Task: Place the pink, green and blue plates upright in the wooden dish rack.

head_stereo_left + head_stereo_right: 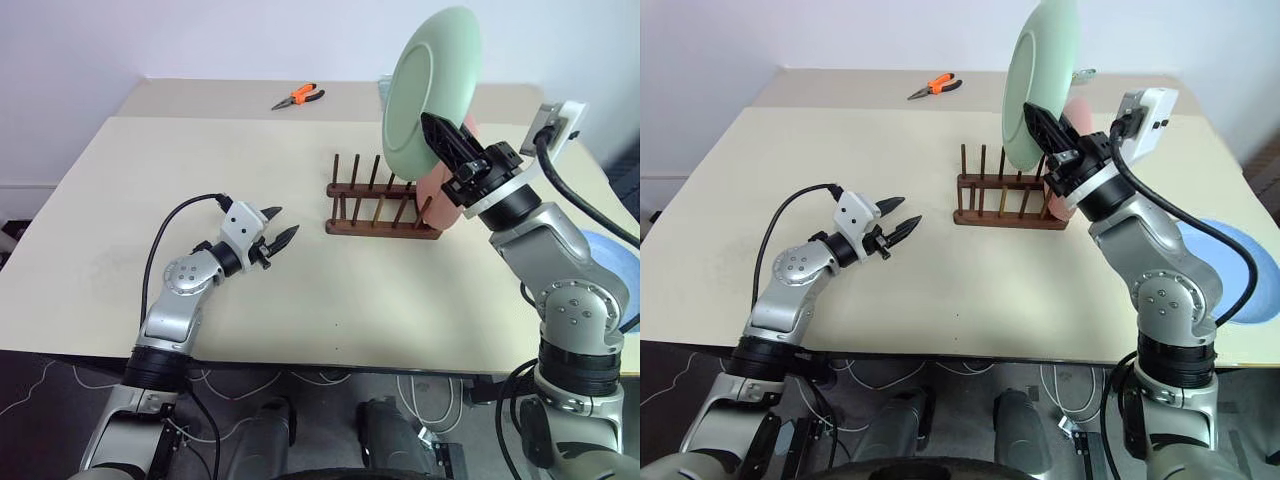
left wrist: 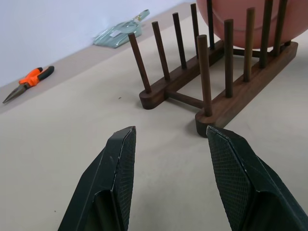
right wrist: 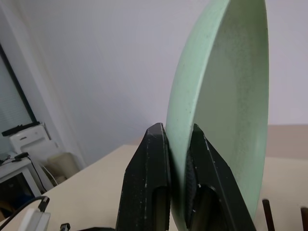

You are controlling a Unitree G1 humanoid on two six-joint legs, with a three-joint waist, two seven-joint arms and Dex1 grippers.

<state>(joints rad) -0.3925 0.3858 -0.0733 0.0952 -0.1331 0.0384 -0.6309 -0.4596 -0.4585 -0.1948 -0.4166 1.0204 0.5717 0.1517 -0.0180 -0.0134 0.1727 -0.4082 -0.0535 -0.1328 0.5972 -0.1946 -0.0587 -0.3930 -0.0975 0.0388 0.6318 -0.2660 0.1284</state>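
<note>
While held upright: green plate (image 1: 432, 92) pinched in right gripper (image 3: 179, 159) jaws.
Rack (image 1: 382, 208): pink plate (image 1: 440, 196) standing at its end.
Left gripper (image 1: 279, 238): jaws apart, empty.
Writing: none legible.

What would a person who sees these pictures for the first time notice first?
First, the pale green plate, held upright in the air above the wooden dish rack by the right pincer, which grips its rim. Next, the pink plate, already standing at the right end of the rack. The left pincer hangs open over the table to the rack's left, and orange pliers lie at the far edge.
</note>
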